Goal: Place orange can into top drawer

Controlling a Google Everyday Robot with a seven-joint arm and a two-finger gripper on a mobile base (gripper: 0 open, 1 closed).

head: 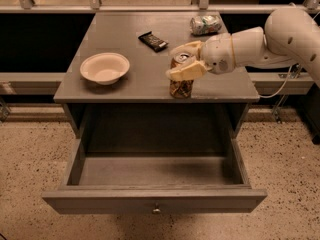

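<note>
**Grey drawer stands open, can gripped up on the tabletop**

Camera view: the grey top drawer (150,200) is pulled far out below the tabletop (125,49). Its inside is bare, and a small round knob (157,210) sits at the centre of its front panel. The orange can (181,85) stands upright near the front edge of the tabletop, right of centre and above the open drawer, not in it. The pale arm (280,36) reaches in from the right. Its end effector (184,60) is clenched on the upper part of the orange can, with one finger across the near side and the other behind the silver top. A white bowl (105,67) sits to the left, well apart from the can. A dark snack bar (153,41) lies further back, and a crushed pale can (205,24) lies on its side near the far right corner. Speckled floor (30,159) surrounds the cabinet.
</note>
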